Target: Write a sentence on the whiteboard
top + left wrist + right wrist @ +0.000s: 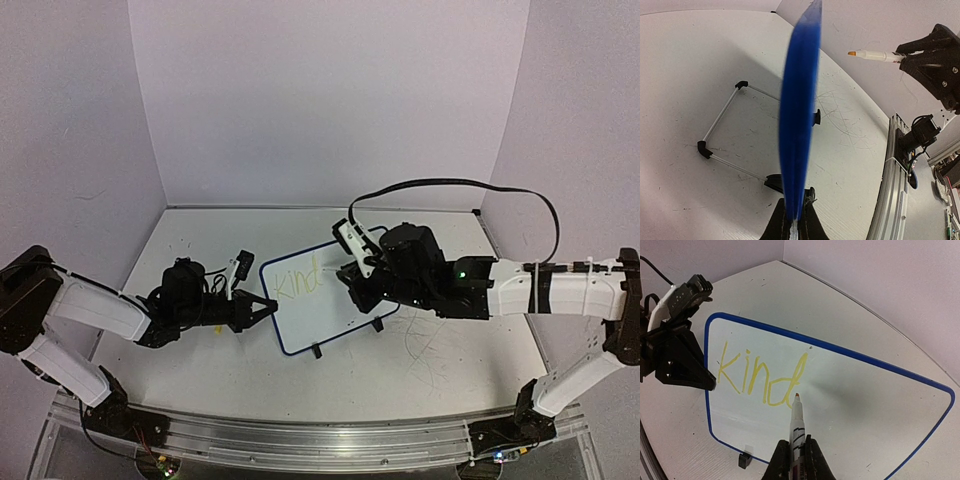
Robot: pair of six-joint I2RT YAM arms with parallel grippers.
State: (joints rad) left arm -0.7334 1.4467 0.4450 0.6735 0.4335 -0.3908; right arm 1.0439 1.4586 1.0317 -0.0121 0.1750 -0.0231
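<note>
The whiteboard (322, 310) stands tilted on its stand of pale rods with black joints, its blue frame (800, 115) edge-on in the left wrist view. My left gripper (796, 201) is shut on the board's left edge (268, 308). Thin yellow letters reading "kind" (760, 377) are the only part of the sentence on the board (865, 405). My right gripper (796, 442) is shut on a white marker (797, 422) whose orange tip points at the board just right of the "d". Seen from the left wrist, the tip (852, 53) is well off the surface.
Grey scratch marks (425, 350) cover the tabletop right of the board. A metal rail (300, 430) runs along the near edge. Walls close the back and sides. A black cable (450, 183) arcs above the right arm.
</note>
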